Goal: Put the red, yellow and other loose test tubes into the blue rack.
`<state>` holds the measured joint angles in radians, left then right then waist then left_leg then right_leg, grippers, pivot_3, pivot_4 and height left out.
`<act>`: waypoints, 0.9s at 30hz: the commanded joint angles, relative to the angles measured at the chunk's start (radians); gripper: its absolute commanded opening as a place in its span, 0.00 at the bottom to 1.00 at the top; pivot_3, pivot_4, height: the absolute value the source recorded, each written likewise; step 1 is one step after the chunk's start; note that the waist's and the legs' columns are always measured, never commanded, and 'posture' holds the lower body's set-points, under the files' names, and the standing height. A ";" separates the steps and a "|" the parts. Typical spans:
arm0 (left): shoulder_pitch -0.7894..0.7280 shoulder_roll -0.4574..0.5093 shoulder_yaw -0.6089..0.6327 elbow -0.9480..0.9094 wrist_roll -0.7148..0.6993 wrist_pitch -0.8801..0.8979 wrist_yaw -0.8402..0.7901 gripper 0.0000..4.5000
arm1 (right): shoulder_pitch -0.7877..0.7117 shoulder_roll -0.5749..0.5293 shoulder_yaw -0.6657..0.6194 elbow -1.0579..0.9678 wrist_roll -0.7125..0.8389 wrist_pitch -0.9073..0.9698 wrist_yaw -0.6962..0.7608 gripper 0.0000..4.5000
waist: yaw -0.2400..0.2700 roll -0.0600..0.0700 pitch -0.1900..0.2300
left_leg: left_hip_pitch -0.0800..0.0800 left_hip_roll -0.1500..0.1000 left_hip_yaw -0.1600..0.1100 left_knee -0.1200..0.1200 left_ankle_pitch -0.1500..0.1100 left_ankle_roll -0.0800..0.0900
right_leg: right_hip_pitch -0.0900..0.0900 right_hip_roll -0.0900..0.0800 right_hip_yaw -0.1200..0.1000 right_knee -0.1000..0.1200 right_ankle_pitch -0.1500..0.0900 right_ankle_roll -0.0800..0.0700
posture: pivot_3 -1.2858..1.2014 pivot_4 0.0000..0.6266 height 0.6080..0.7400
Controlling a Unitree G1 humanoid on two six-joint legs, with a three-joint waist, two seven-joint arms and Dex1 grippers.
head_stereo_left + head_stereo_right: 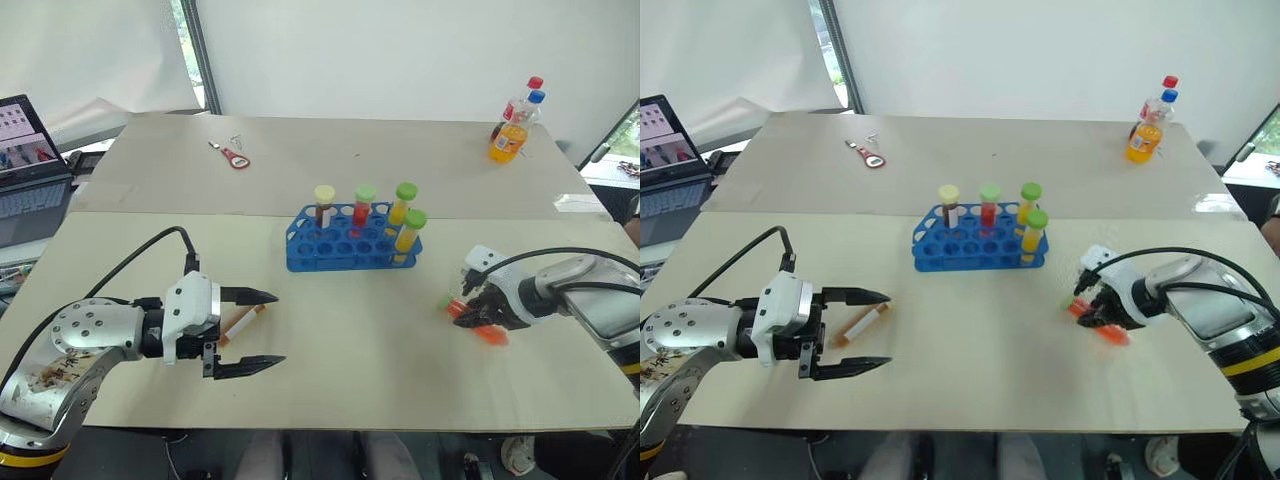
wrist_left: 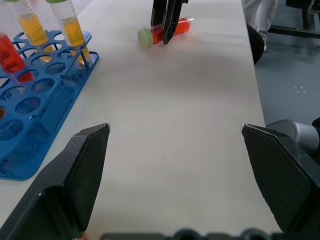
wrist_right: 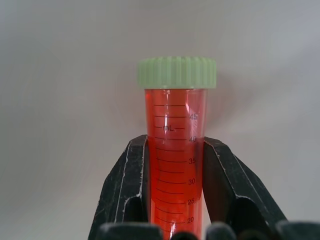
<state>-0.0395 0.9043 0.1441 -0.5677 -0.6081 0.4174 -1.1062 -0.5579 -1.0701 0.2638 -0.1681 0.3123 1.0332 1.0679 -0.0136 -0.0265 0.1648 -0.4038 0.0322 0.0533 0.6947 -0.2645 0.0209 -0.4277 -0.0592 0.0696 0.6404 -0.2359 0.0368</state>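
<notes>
Test tubes stand upright in the blue rack [image 1: 352, 243] near the middle of the pale table [image 1: 330, 380]: four of them, one with a yellowish cap and dark contents [image 1: 323, 204], one green-capped and red [image 1: 363, 205], and two green-capped and yellow [image 1: 407, 234]. From the head camera's left eye, the right gripper [image 1: 482, 318] is down at the tabletop to the right of the rack, its black fingers closed around a red tube [image 1: 476, 322] that lies on its side with its green cap pointing toward the rack. The left gripper [image 1: 258, 332] hangs low over the near left part of the table, jaws spread wide and holding nothing, and a thin whitish tube [image 1: 240, 323] with what may be an orange end lies on the table between or just behind its fingers; I cannot tell which. At the far side sit a small red tool [image 1: 233, 156], two drink bottles [image 1: 513, 128] at the right corner, and a laptop [image 1: 28, 170] off to the left. The right eye shows the same layout. The left wrist camera looks across the table past its own wide-apart fingers [image 2: 75, 185] to the rack's corner and, further on, the red tube pinched by the other gripper's fingers. The right wrist camera shows the red tube close up, clamped on both sides of its barrel just below the green cap [image 3: 177, 73].
</notes>
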 commanded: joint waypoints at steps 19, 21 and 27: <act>-0.026 -0.034 0.102 0.019 -0.039 0.044 0.113 1.00 | -0.010 0.783 -0.242 0.112 -0.101 -0.726 -0.562 0.23 | -0.003 -0.001 0.000 | -0.001 0.000 0.000 0.000 0.000 -0.001 | -0.001 0.000 -0.001 0.002 0.001 0.000 | 0.52 0.24 0.95; -0.040 -0.034 0.097 0.022 -0.043 0.051 0.117 1.00 | -0.021 0.798 -0.240 0.155 -0.118 -0.765 -0.575 0.23 | -0.005 -0.001 0.000 | -0.001 0.000 0.000 0.000 0.000 -0.001 | -0.001 0.000 -0.001 0.002 0.001 0.000 | 0.52 0.24 0.95; -0.047 -0.030 0.096 0.019 -0.045 0.057 0.118 1.00 | -0.039 0.837 -0.241 0.251 -0.147 -0.845 -0.604 0.23 | -0.009 -0.001 0.000 | -0.001 0.000 0.000 0.000 0.000 -0.001 | -0.001 0.000 -0.001 0.002 0.001 0.000 | 0.52 0.24 0.95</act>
<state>-0.0757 0.8693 0.2265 -0.5199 -0.6322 0.4684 -0.9924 -0.5755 -0.2402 0.0293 0.0900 0.1707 0.2346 0.4741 -0.0221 -0.0278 0.1652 -0.4044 0.0322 0.0528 0.6944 -0.2641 0.0202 -0.4290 -0.0592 0.0688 0.6424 -0.2345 0.0367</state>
